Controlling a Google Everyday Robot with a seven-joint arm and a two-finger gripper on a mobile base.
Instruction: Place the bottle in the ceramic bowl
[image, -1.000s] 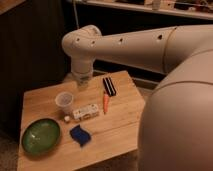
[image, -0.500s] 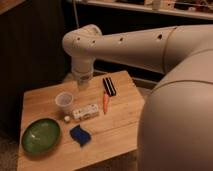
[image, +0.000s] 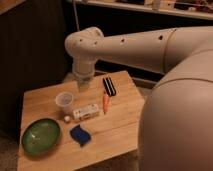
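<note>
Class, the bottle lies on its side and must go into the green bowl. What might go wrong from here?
1. The gripper hangs just behind the clear cup and the bottle; coming down, it may knock the cup over.
2. The bottle lies on its side, so a touch may roll it.
3. The blue sponge lies near the path to the ceramic bowl; a low carry may drag it.

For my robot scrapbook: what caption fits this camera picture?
Gripper hovers over the table near the cup; the bottle lies outside the bowl.

The hand hangs behind the bottle, which lies near the ceramic bowl.
</note>
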